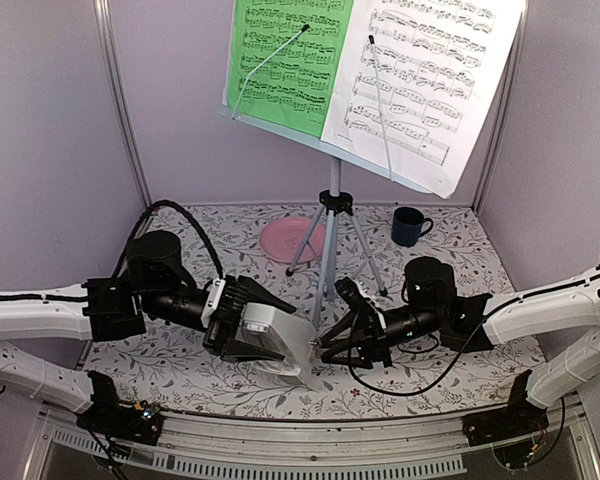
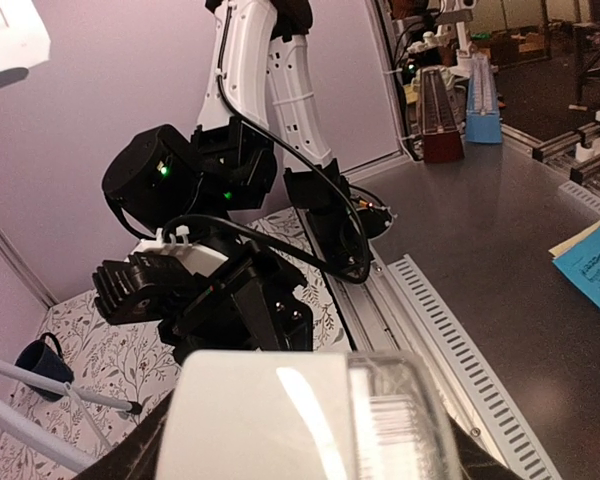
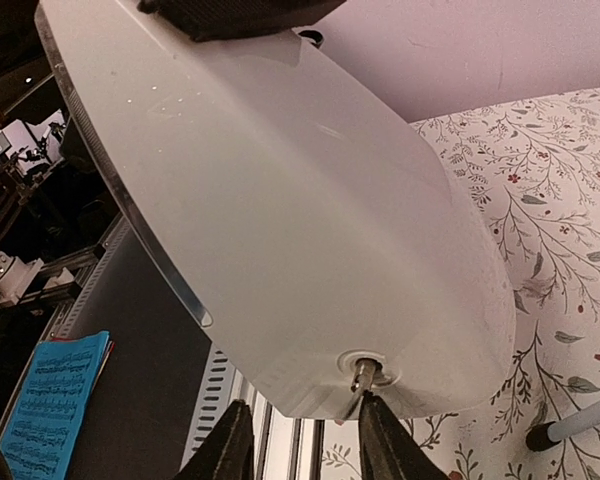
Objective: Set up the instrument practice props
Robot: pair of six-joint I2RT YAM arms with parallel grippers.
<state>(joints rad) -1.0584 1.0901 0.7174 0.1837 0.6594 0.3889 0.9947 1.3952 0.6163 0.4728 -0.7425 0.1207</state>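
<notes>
Top external shows our green music sheet (image 1: pixel 285 60) and white music sheet (image 1: pixel 425 75) already on the music stand (image 1: pixel 330 230). Our left gripper (image 1: pixel 263 345) clamps the metronome (image 1: pixel 288 358) in the air between both arms. The right gripper (image 1: pixel 325 350) has its fingers apart, flanking the winding stub (image 3: pixel 363 372). We judge that setting the metronome down remains.

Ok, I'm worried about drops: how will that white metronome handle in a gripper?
Probably slippery: the metronome has a smooth, glossy shell. Its curved, tapering sides may let a grip slide off. The small metal stud looks like a firm thing to pinch.
</notes>
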